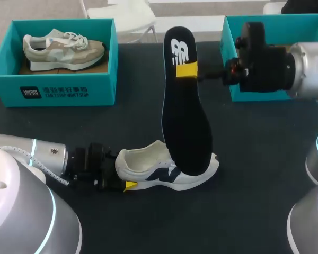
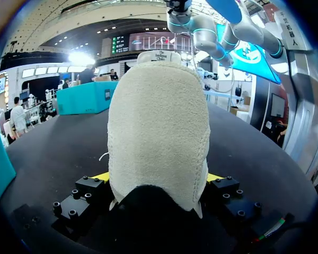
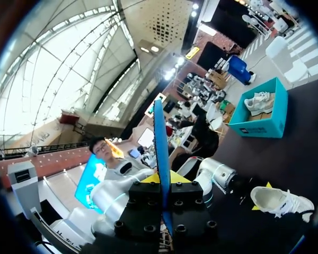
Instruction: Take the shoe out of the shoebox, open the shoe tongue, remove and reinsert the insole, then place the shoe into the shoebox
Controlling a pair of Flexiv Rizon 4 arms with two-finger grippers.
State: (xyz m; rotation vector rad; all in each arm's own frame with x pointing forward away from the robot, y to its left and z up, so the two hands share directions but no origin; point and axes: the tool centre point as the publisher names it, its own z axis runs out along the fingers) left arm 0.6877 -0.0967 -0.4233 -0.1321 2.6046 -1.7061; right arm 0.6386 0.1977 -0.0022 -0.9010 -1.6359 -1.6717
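Note:
A white shoe with a dark side mark (image 1: 167, 170) lies on its sole on the black table (image 1: 254, 159), toe to the right. My left gripper (image 1: 122, 173) is shut on the shoe's heel (image 2: 158, 132), one yellow-tipped finger (image 2: 100, 177) on each side. A black insole (image 1: 185, 121) hangs upright over the shoe's front, and my right gripper (image 1: 186, 70) is shut on its upper end. In the right wrist view the insole (image 3: 160, 143) shows edge-on as a thin blue strip in my right gripper (image 3: 163, 179), with the shoe (image 3: 282, 201) far below. I cannot tell whether the insole's lower end touches the shoe.
A teal shoebox (image 1: 53, 90) at the back left holds a beige sneaker (image 1: 63, 47). A second teal shoebox (image 1: 238, 32) stands at the back right, partly hidden behind my right arm. Bare table lies between the boxes and right of the shoe.

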